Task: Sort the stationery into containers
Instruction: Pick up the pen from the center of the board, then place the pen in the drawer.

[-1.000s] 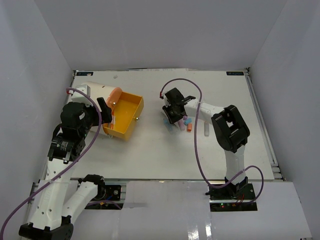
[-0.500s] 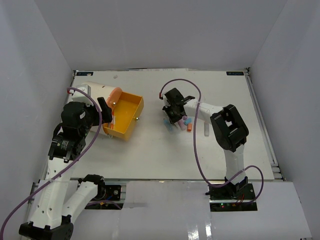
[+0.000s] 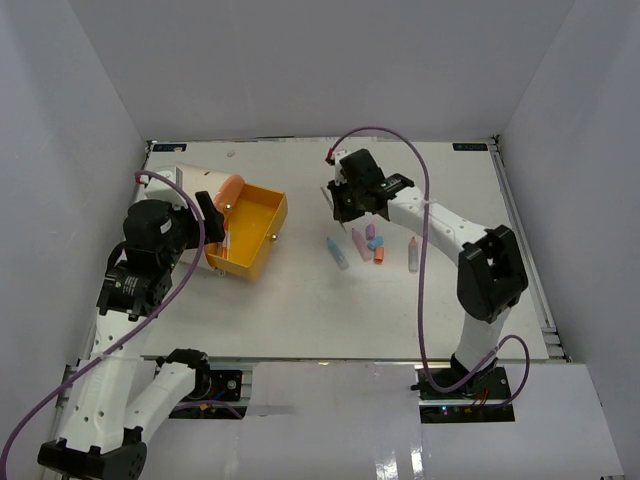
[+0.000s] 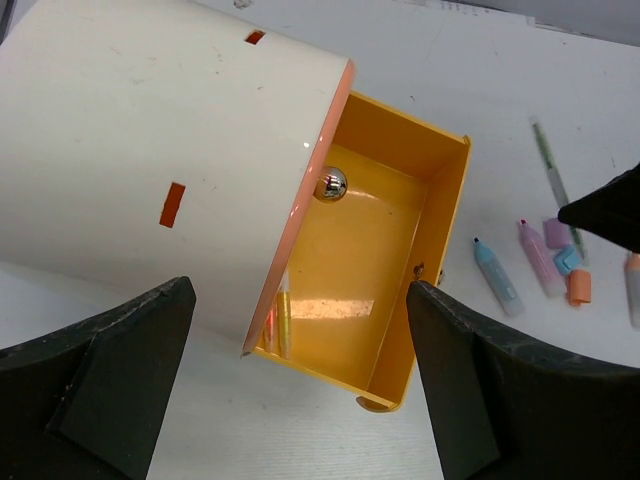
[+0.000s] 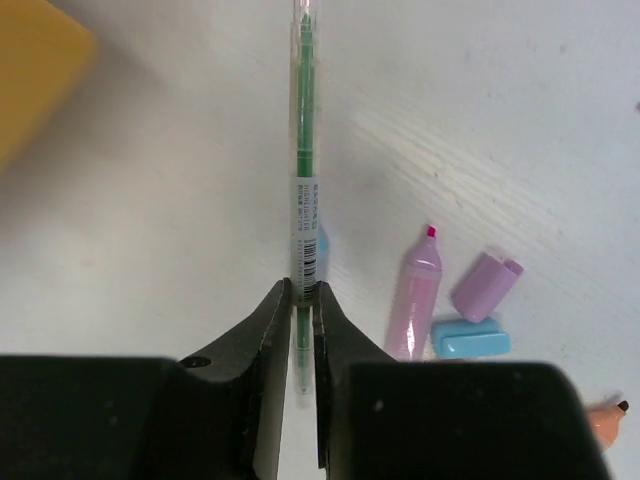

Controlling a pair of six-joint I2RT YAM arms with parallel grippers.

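The container is a cream cylinder (image 3: 185,183) lying on its side, with one orange drawer (image 3: 262,215) pulled open; it also shows in the left wrist view (image 4: 150,140), where the drawer (image 4: 445,240) holds a yellow pen (image 4: 281,320). My left gripper (image 4: 300,400) is open and empty over the drawer's near end. My right gripper (image 5: 302,300) is shut on a thin green pen (image 5: 303,150), held above the table (image 3: 345,203). Below it lie a pink highlighter (image 5: 415,295), a purple cap (image 5: 485,285) and a blue cap (image 5: 470,338).
On the table right of the drawer lie a blue highlighter (image 3: 338,252), an orange cap (image 3: 380,256) and an orange-tipped highlighter (image 3: 413,255). A silver knob (image 4: 331,183) sits on the drawer beside the cylinder's orange face. Grey walls enclose the table on three sides.
My right gripper has lifted off the pile of stationery and moved toward the back with the green pen in it. The left arm has not moved.
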